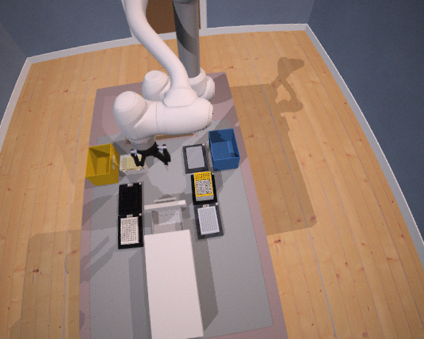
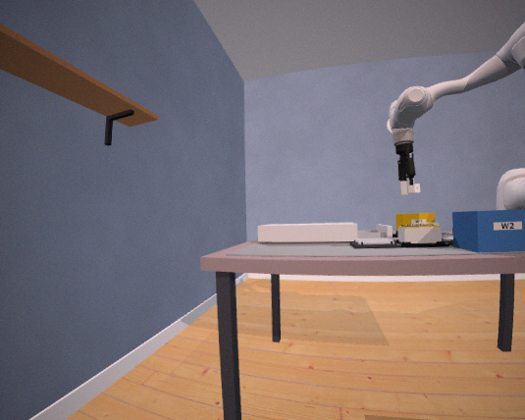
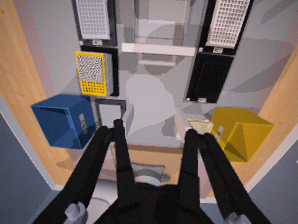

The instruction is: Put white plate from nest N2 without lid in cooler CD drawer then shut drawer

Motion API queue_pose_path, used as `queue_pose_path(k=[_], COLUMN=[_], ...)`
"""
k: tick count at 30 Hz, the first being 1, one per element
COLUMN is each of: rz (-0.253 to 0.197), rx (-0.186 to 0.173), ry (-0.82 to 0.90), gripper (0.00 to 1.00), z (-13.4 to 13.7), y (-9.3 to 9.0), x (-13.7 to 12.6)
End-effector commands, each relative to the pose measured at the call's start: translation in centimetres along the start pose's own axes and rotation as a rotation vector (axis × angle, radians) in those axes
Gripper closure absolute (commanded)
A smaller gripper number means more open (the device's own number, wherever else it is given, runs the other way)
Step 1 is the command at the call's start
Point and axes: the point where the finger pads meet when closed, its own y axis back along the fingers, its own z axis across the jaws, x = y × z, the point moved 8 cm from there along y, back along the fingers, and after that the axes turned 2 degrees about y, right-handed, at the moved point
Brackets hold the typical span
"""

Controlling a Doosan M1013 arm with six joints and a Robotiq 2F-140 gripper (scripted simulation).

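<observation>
Cooler [image 1: 172, 277] cut by bottom edge; arm hides base.

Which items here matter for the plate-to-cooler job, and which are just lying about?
Job:
- hand, open and empty
- cooler, drawer, bar handle
- white plate: near one or far one; nest labels unreadable

Lying about:
- yellow bin
- blue bin
- yellow tip box
- grey-topped plate
- cream rack
</observation>
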Motion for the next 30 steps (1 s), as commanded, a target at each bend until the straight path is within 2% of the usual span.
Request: queue_pose_path(k=[1, 30], rz=[0.000, 0.000], rx=[0.000, 0.000], ry=[0.000, 0.000], gripper=[0.13, 0.13], z=[0.0, 0.5], y=[-0.8, -9.1], x=[0.7, 7.6])
